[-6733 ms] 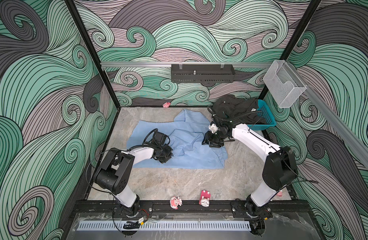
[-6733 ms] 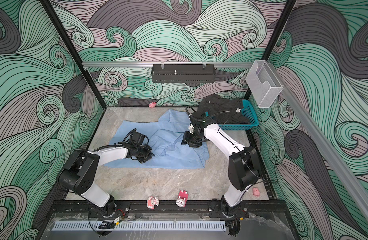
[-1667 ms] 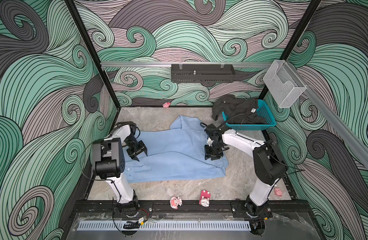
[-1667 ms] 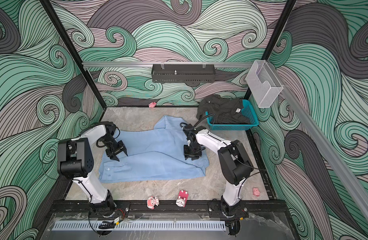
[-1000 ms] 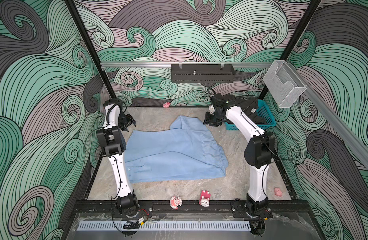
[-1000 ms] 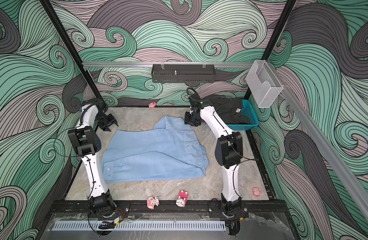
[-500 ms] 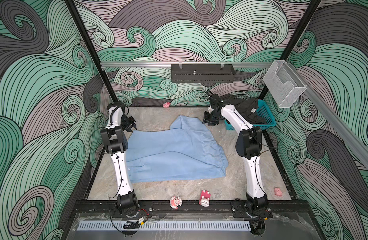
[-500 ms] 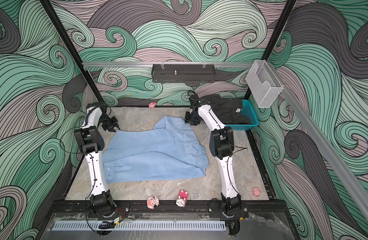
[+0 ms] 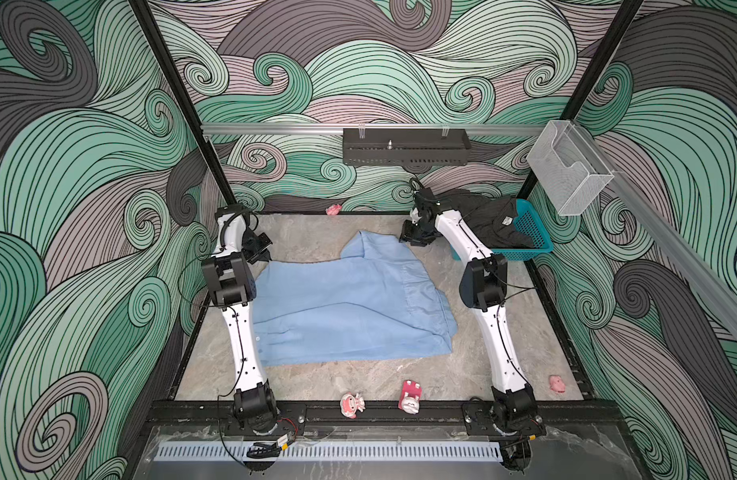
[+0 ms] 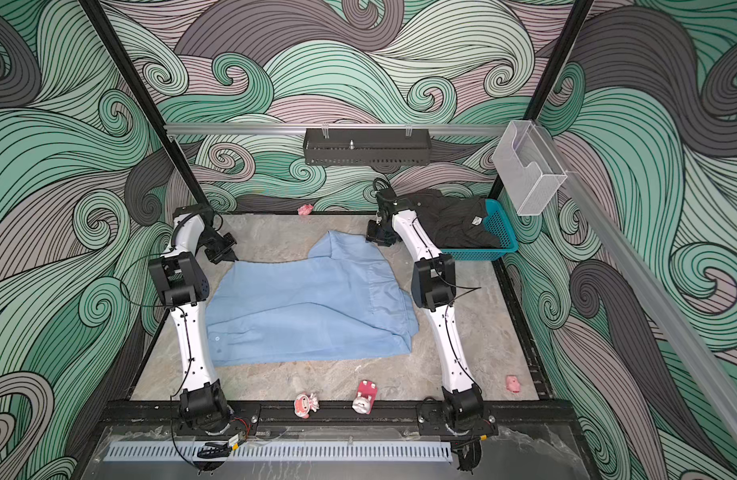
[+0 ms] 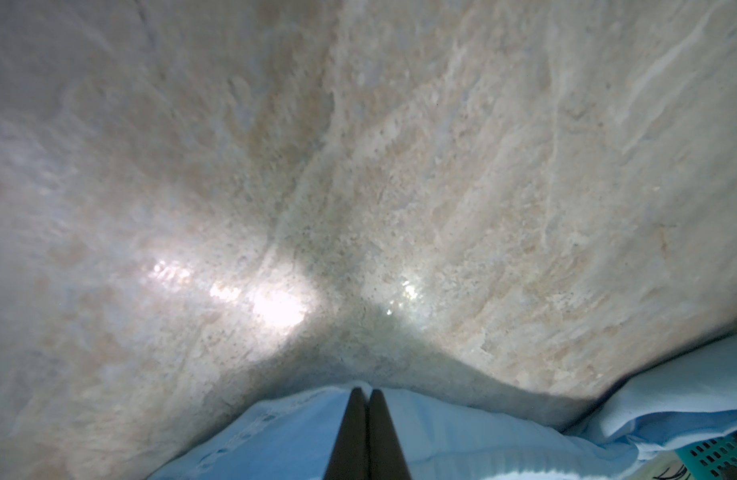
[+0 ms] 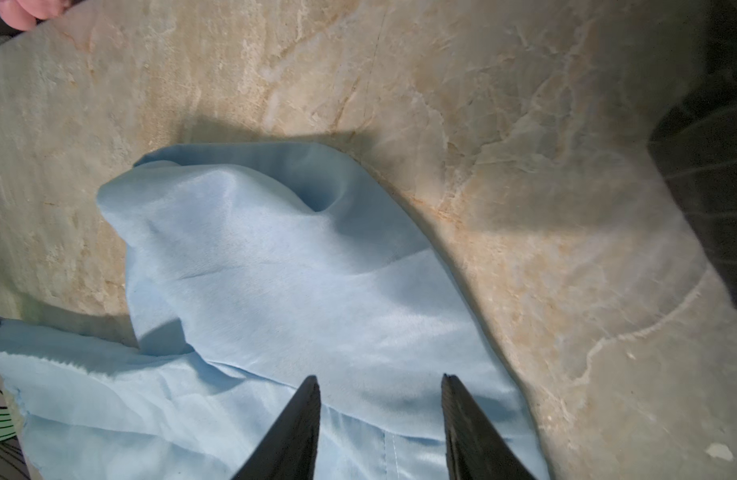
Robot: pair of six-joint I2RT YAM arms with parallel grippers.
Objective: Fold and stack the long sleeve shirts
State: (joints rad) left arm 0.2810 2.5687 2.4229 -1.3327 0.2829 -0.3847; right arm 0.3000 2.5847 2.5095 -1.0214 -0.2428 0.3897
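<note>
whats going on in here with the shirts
Two robot arms are working on the shirts. The light blue shirt lies spread on the table. The left claw is shut at its far left corner, apparently pinching the edge. The right claw hangs open over its far right part. The black shirt sits heaped in the teal basket at the back right, not yet folded.

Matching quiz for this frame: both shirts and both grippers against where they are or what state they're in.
1. blue shirt
2. black shirt
3. left gripper
4. right gripper

A. jaws open above the blue shirt
B. piled in the basket
C. jaws shut at the blue shirt's edge
D. spread on the table

Pairs: 1-D, 2-B, 3-C, 4-A
</note>
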